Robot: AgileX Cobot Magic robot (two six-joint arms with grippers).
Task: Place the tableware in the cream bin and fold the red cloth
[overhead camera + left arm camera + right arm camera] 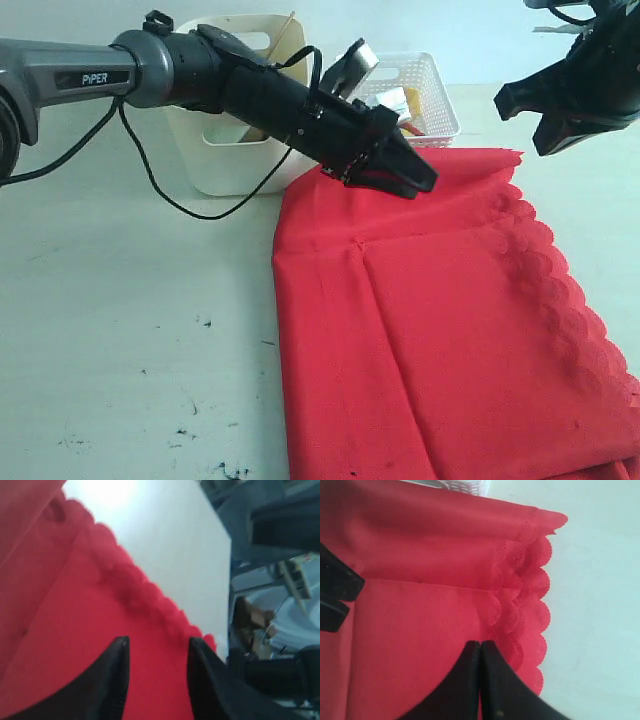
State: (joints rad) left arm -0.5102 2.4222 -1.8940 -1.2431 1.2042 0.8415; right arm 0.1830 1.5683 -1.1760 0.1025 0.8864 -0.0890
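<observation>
One red cloth [450, 320] lies in overlapping layers on the pale table [120, 330], smooth fabric, scalloped along its 3 o'clock side. Two containers stand just beyond it: a smooth cream bin [225, 165] at 11 o'clock and a white lattice basket [425, 95] at 12. Two black grippers (both pointed): the left gripper [157, 642] is over the cloth's far edge, jaws apart and empty; the right gripper [480, 645], above the 2 o'clock corner, is pinched together on nothing.

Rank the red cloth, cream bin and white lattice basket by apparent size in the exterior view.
1. red cloth, largest by far.
2. cream bin, partly hidden by the left arm.
3. white lattice basket, smallest, though it seems to sit farther back.
</observation>
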